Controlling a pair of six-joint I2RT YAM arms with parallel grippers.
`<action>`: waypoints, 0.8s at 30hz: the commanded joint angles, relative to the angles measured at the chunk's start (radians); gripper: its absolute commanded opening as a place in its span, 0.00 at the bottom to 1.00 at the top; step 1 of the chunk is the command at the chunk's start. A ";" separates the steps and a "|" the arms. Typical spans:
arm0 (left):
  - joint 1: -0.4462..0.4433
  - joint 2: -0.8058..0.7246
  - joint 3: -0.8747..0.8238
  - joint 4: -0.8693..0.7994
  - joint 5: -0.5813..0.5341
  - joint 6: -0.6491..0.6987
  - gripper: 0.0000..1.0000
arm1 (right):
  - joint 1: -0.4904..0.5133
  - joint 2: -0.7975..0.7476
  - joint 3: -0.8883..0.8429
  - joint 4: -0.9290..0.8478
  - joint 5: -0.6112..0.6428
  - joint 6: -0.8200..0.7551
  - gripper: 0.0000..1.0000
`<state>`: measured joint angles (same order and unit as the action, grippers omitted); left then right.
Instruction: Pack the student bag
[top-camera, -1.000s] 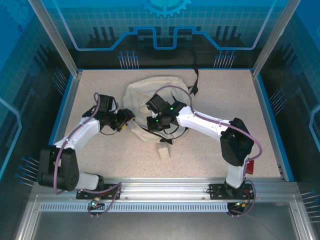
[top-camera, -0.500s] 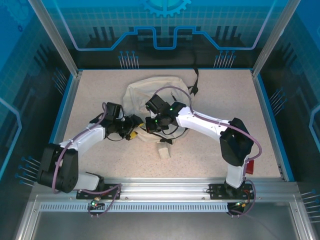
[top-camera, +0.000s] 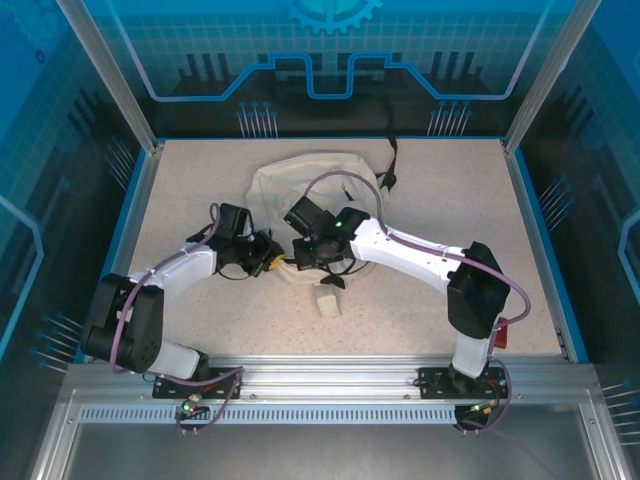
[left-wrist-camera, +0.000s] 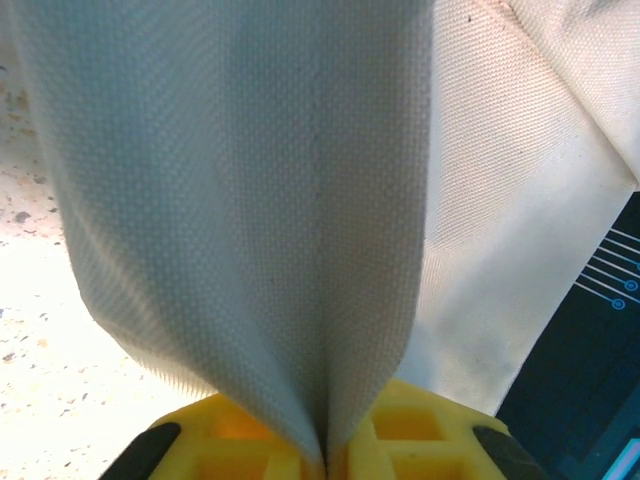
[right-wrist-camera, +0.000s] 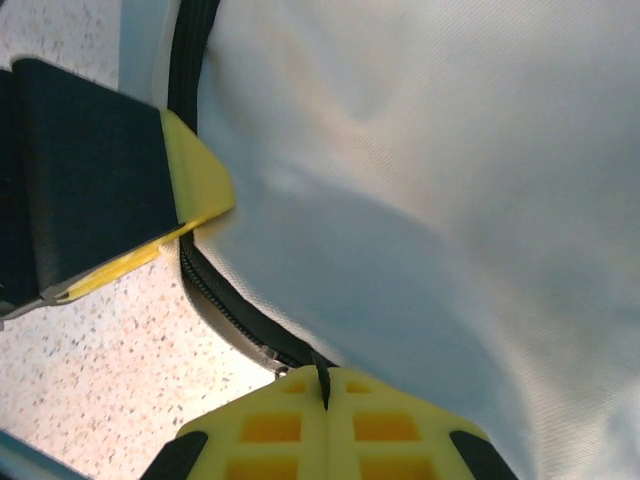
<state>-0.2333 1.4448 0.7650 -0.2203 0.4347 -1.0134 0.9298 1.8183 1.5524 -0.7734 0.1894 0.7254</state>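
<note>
The student bag, cream fabric with black straps, lies on the table behind both grippers. At its near left edge my left gripper is shut on the bag. The left wrist view shows its yellow fingertips pinching a fold of the cream fabric, with the gripper closed tight. Just to the right, my right gripper is shut too. In the right wrist view that gripper holds the bag's thin black zip pull beside the black zip. The left gripper's yellow finger shows at upper left there.
A small cream block lies on the speckled table just in front of the bag. A black strap trails from the bag's far right. Blue walls bound the table. A red item sits by the right arm's base.
My left gripper has moved right to the bag's near edge and shut on a fold of its fabric. The right gripper has stayed shut and shifted slightly left.
</note>
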 joint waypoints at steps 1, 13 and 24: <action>0.006 0.014 0.020 -0.053 -0.093 0.044 0.11 | 0.010 -0.051 0.050 -0.160 0.173 0.008 0.00; 0.018 -0.006 0.018 -0.092 -0.157 0.074 0.00 | -0.006 -0.126 -0.044 -0.228 0.279 0.055 0.00; 0.061 -0.032 0.056 -0.154 -0.197 0.133 0.00 | -0.079 -0.247 -0.190 -0.208 0.287 0.093 0.00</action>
<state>-0.2123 1.4406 0.7872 -0.3038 0.3496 -0.9306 0.8677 1.6123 1.3766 -0.9298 0.4347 0.8154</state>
